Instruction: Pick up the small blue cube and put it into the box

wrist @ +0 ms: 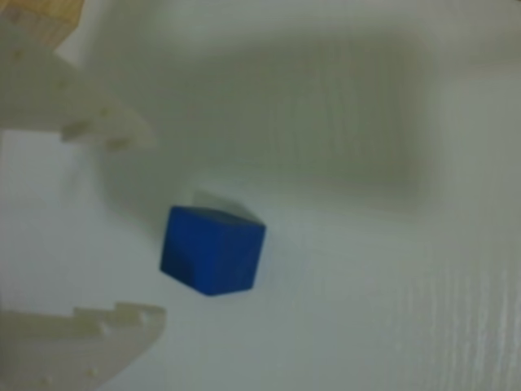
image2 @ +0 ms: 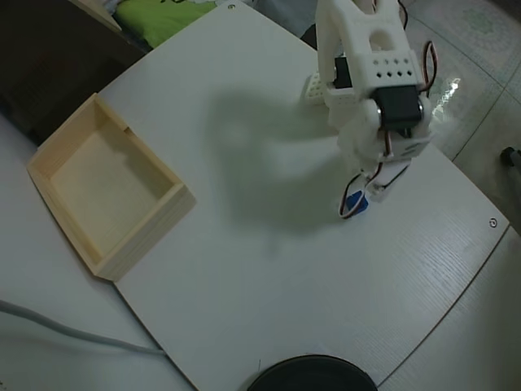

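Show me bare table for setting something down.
Free: the wide white stretch between the box and the end effector, plus the near edge by the dark round object. Crowded: around the small blue cube under the arm.

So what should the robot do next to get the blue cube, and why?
Probably push forward a little more, then close. In the wrist view the gripper is open, and the small blue cube rests on the white table just past its fingertips, not yet between them.
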`<state>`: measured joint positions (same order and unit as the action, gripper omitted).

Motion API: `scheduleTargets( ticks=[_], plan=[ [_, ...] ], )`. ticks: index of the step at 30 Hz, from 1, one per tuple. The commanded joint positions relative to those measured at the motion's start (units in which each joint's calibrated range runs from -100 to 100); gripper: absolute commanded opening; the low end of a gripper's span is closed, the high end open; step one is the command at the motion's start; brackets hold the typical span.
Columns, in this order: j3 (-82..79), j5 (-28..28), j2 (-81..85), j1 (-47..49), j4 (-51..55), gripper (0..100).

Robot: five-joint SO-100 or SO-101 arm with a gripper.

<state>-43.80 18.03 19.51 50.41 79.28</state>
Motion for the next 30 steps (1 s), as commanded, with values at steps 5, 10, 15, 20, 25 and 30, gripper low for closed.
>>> scheduleTargets(
  ticks=[5,10,15,20,25,30],
  plan=[
    [7.06,0.73,-3.53,-0.24,0.16,19],
    [8.05,0.83,-5.65,-0.09,0.08,19],
    [7.42,2.14,-7.76,-0.61,-0.01,25],
    [7.33,2.19,-8.01,-0.31,-0.94,26],
    [5.97,2.29,-8.01,-0.46,-3.23,26],
    [-0.45,3.23,-8.01,-0.68,-7.65,26]
  ],
)
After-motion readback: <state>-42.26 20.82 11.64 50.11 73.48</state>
